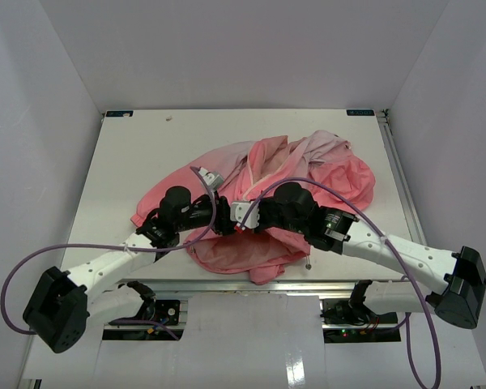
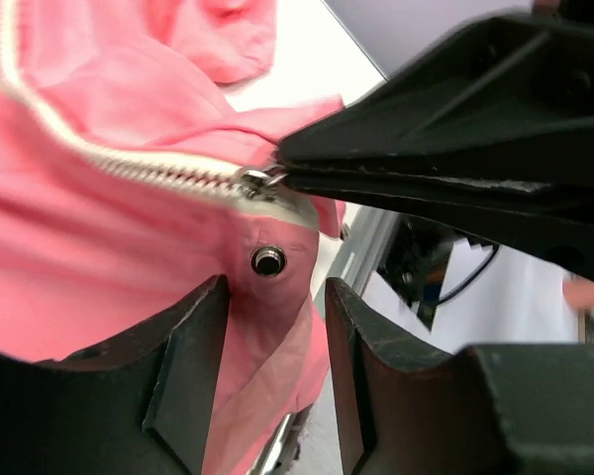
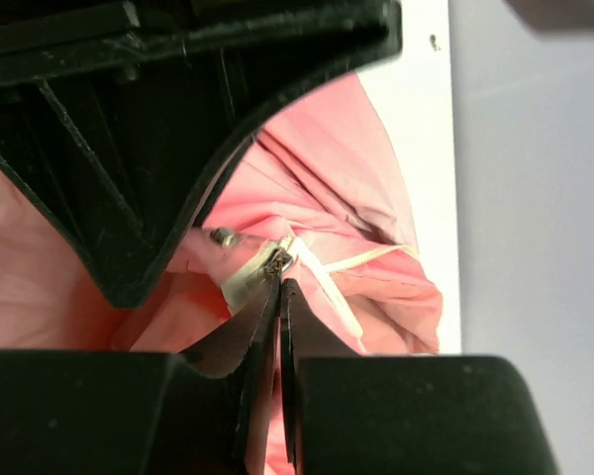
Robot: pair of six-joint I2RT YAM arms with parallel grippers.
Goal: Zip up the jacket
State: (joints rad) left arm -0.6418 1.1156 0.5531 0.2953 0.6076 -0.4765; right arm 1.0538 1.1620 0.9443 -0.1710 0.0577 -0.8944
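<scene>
Left wrist view: the jacket point(image 2: 99, 257) is cut off by the frame left of and above the jaws of the left gripper point(image 2: 272, 297), where the zipper point(image 2: 129, 168) runs out of view. Below the snap stud point(image 2: 267, 261) fabric drops between those jaws; whether it is pinched cannot be told.

Right wrist view: the slider point(image 3: 275, 263) is partly hidden at the jaw tips of the right gripper point(image 3: 279, 287).

Top view: both sets of fingertips are concealed.

White table point(image 1: 146, 154); crumpled pink jacket point(image 1: 348, 178) lying centre-right.
</scene>
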